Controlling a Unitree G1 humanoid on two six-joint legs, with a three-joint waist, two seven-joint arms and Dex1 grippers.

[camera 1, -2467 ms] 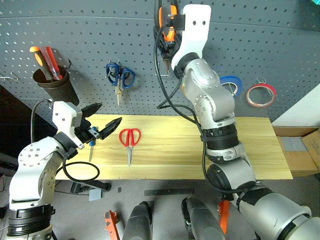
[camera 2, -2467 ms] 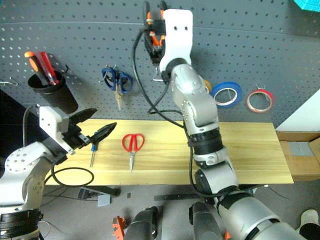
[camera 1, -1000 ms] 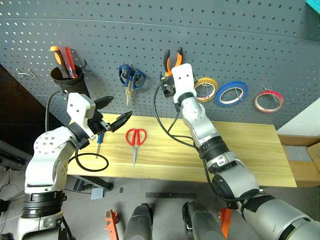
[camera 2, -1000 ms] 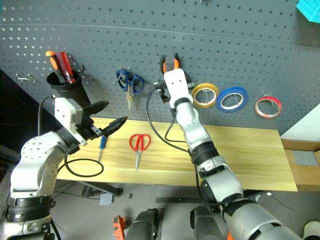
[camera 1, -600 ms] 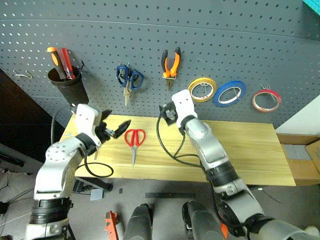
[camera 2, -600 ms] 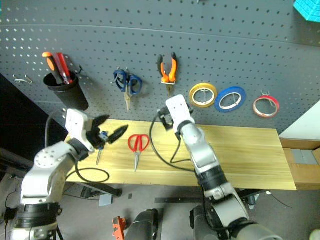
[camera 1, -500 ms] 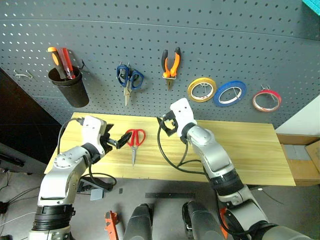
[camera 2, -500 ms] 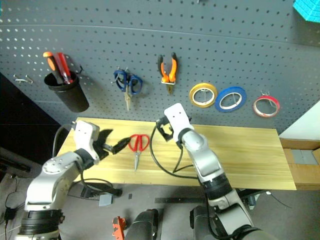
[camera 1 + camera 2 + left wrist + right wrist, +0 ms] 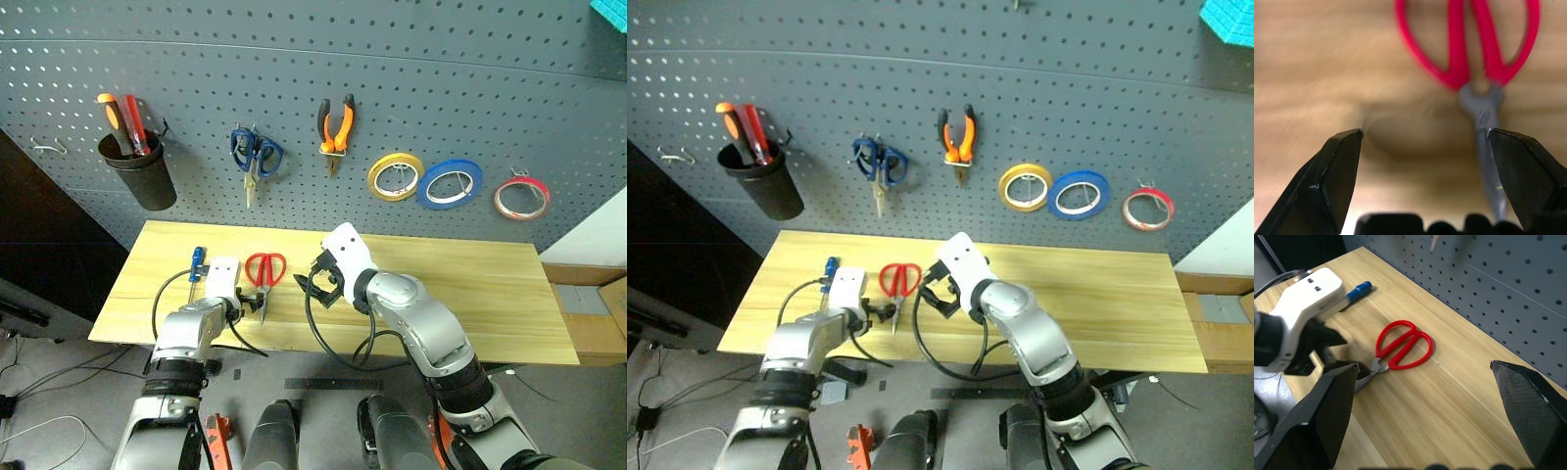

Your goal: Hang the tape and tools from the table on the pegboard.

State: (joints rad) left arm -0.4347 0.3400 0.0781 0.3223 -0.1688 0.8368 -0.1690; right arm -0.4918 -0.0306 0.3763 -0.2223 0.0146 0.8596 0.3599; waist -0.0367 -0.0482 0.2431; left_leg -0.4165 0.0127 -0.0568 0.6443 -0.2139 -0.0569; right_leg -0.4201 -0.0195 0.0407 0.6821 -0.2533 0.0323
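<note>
Red-handled scissors (image 9: 262, 270) lie on the light wooden table (image 9: 480, 284), blades toward me. My left gripper (image 9: 255, 297) is low over the tabletop at the scissors' pivot and blades, open, with the blade (image 9: 1488, 161) close to one finger. The blue-handled screwdriver (image 9: 196, 260) lies just to its left. My right gripper (image 9: 313, 286) hovers open and empty above the table, right of the scissors (image 9: 1400, 345). The orange-and-black pliers (image 9: 334, 122) and the red tape (image 9: 517, 196) hang on the pegboard (image 9: 441, 78).
On the pegboard hang a black cup (image 9: 140, 176) with orange and red screwdrivers, blue-handled scissors (image 9: 253, 157), a yellow roll (image 9: 395, 176) and a blue roll (image 9: 448, 182). Black cables loop off both wrists over the table's front. Cardboard boxes (image 9: 593, 294) stand at the right.
My left gripper dropped from above the table's left end down to the scissors. My right gripper drew back and down from the pegboard, leaving the pliers hanging.
</note>
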